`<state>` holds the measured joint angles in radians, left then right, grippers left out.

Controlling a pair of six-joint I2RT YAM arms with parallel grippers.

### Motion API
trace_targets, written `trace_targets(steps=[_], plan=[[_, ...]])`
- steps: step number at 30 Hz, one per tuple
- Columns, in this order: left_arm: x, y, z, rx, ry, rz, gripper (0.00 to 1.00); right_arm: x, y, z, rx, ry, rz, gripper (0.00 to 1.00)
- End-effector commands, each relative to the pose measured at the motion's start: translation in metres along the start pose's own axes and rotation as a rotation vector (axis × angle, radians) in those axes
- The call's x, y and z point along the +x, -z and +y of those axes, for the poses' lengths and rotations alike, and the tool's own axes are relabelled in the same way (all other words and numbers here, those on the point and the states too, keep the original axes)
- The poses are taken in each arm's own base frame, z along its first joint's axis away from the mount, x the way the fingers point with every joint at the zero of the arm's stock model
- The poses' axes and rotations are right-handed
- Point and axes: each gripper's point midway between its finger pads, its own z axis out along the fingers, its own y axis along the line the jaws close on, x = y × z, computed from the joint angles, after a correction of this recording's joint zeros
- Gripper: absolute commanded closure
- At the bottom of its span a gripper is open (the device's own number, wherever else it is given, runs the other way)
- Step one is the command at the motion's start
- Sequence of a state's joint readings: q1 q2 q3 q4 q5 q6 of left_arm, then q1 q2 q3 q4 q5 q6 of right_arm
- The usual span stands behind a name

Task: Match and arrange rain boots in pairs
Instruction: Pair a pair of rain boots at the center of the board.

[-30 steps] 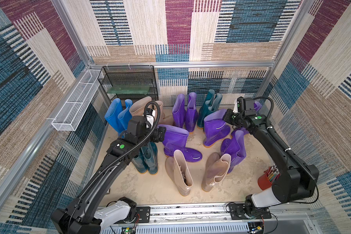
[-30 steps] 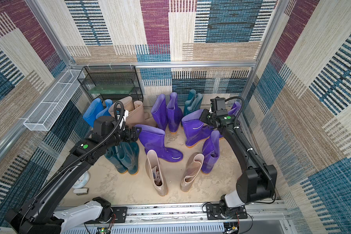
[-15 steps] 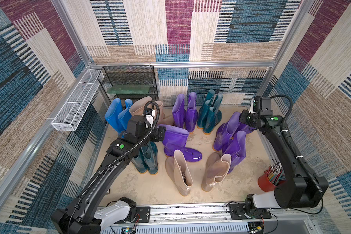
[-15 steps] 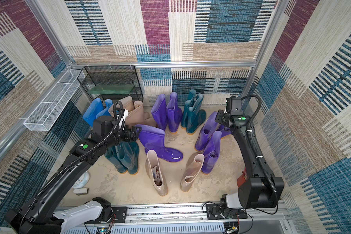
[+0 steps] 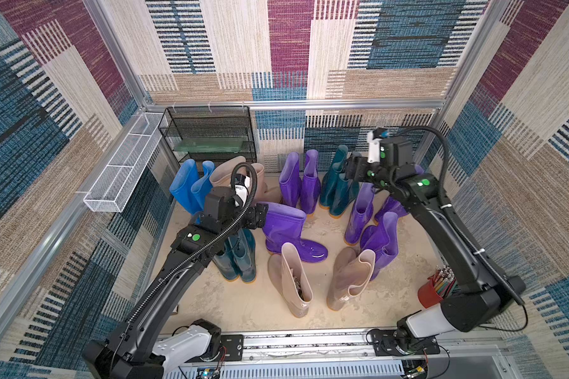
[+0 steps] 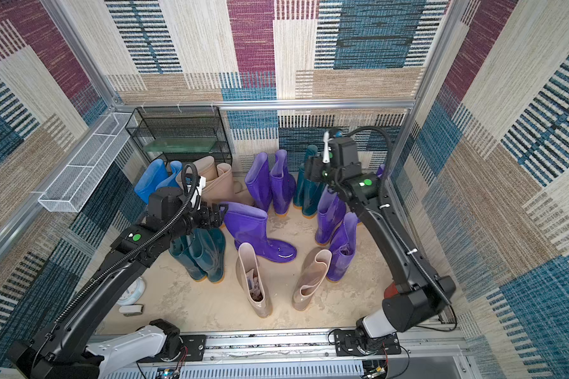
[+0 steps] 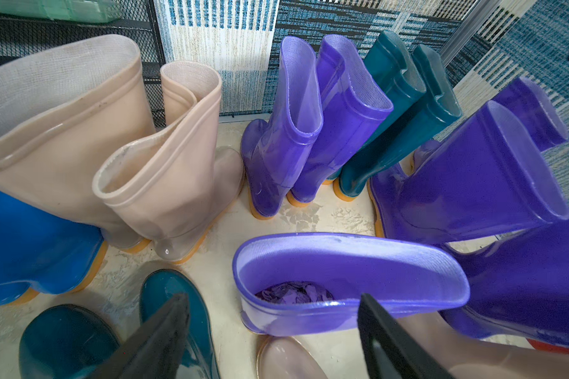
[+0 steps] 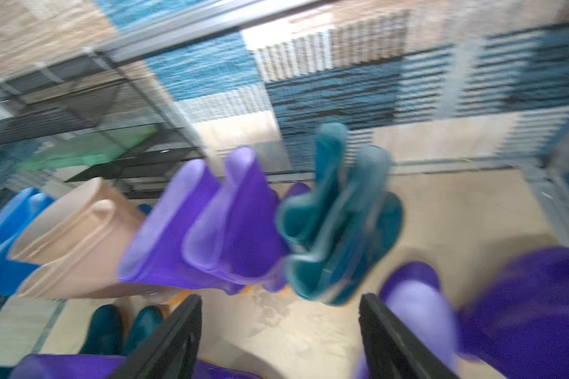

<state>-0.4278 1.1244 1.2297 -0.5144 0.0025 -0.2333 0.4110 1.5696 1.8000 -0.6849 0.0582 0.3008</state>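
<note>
Across the beige floor [image 5: 243,305], the rain boots [image 5: 291,183] stand mostly in colour pairs along the back wall, with looser ones nearer the front.

Largest change: the right arm [image 5: 440,213] has lifted away. A second ago it carried a tall purple boot [image 5: 358,213]. That boot now stands free and upright, just beside a second purple boot [image 5: 383,242].

The right gripper [image 5: 350,170] now hangs above the teal pair [image 5: 337,187], clear of everything. The right wrist view is blurred but shows its fingers [image 8: 178,331] spread with nothing between them.

The left gripper [image 5: 258,218] has not moved. It sits at the cuff of the short purple boot [image 5: 286,233], fingers [image 7: 165,334] spread, one crossing the cuff's near wall. Contact cannot be confirmed.

Judgement: one purple boot is delivered to its group, though its alignment looks loose. The short purple boot remains unplaced, and the front beige boots [image 5: 293,279] need closing up.
</note>
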Motion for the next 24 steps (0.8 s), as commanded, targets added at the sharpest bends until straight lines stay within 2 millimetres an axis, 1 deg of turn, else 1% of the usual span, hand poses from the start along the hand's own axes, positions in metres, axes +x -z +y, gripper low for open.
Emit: trace_targets(steps=[1,2,3,5,7,8,9,11,16,19,21,22,24], plan=[[-0.011,0.003,0.003,-0.027,-0.005,-0.023,0.18,0.008,-0.035,0.045,-0.091,0.019,0.024,0.2],[-0.014,0.005,0.004,-0.033,-0.003,-0.028,0.18,0.012,-0.049,0.056,-0.103,0.036,0.037,0.19],[-0.016,0.006,0.005,-0.039,0.0,-0.032,0.18,0.016,-0.06,0.061,-0.104,0.042,0.049,0.17],[-0.022,0.006,0.004,-0.035,0.012,-0.038,0.18,0.03,-0.088,0.066,-0.115,0.039,0.107,0.16],[-0.025,-0.002,-0.005,0.009,0.001,-0.014,0.18,0.04,-0.107,0.066,-0.097,0.015,0.162,0.16],[-0.026,-0.01,-0.01,0.031,-0.007,0.016,0.18,0.043,-0.114,0.067,-0.089,0.024,0.185,0.16],[-0.026,-0.018,-0.013,0.041,-0.01,0.047,0.18,0.046,-0.118,0.067,-0.083,0.033,0.2,0.16],[-0.035,-0.036,-0.023,0.078,-0.028,0.094,0.19,0.051,-0.124,0.065,-0.068,0.042,0.225,0.16],[-0.043,-0.09,-0.038,0.132,-0.04,0.194,0.18,0.068,-0.119,0.058,-0.069,0.063,0.254,0.15],[-0.044,-0.125,-0.037,0.116,-0.057,0.247,0.17,0.075,-0.121,0.049,-0.052,0.065,0.259,0.16],[-0.045,-0.147,-0.038,0.116,-0.059,0.275,0.16,0.074,-0.124,0.042,-0.045,0.052,0.262,0.21],[-0.045,-0.156,-0.041,0.126,-0.066,0.29,0.16,0.072,-0.125,0.041,-0.057,0.046,0.265,0.25],[-0.046,-0.175,-0.038,0.106,-0.072,0.306,0.16,0.07,-0.129,0.039,-0.065,0.042,0.264,0.32]])
